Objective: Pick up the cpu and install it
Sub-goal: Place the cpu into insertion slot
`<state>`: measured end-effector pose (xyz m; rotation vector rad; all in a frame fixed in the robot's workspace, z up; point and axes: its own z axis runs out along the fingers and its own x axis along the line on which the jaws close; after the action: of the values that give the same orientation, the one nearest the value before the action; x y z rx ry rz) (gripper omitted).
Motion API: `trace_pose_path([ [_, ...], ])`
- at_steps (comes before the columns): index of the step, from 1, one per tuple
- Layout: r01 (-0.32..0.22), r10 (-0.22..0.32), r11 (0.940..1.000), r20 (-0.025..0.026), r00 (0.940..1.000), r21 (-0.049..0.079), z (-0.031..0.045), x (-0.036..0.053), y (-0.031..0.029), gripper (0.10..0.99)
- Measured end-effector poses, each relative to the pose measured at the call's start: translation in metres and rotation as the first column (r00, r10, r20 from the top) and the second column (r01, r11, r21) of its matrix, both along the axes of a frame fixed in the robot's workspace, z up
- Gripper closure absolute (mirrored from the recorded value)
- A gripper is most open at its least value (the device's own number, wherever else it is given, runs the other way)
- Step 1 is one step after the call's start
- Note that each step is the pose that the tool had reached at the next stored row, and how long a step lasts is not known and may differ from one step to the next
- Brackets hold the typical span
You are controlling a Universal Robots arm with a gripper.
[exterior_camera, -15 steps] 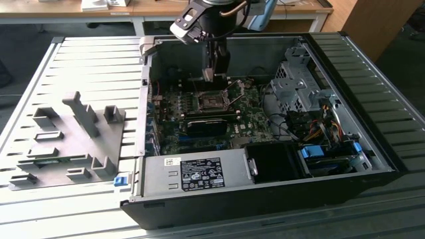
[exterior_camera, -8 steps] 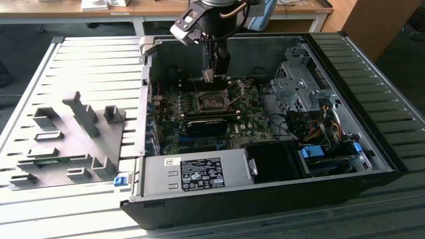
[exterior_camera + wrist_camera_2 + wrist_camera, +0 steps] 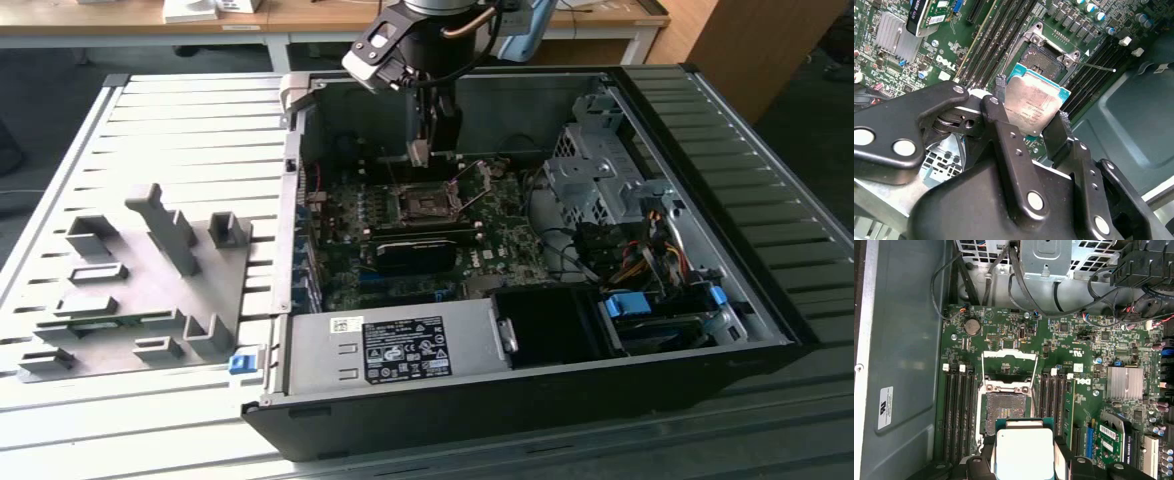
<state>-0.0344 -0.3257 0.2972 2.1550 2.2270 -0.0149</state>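
The gripper (image 3: pixel 1030 106) has its two black fingers (image 3: pixel 1004 140) clamped on opposite edges of the cpu (image 3: pixel 1035 97), whose shiny silver top shows in both wrist views. The chip hangs in the air inside the computer case (image 3: pixel 534 400), close above the green motherboard (image 3: pixel 1079 352) and not yet seated. Just past it in the first wrist view lies the square socket (image 3: pixel 1004 412), its metal hold-down frame (image 3: pixel 1008 365) swung up and open. Black memory slots (image 3: pixel 959 410) run along both sides of the socket, and a finned silver heat sink (image 3: pixel 1124 382) sits further off on the board. In the exterior view the arm reaches down into the case from above, with the grey power supply (image 3: pixel 387 350) at the case's near edge. On the exterior view's left, outside the case, a grey fixture plate (image 3: pixel 134 290) with upright blocks rests on the slatted metal table (image 3: pixel 747 130).
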Motion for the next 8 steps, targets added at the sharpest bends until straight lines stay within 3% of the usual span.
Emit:
trace_pose_path([
  [8, 0.000, 0.000, 1.0000, 0.0000, 1.0000, 0.000, -0.0049, 0.0000, 0.0003, 0.541],
])
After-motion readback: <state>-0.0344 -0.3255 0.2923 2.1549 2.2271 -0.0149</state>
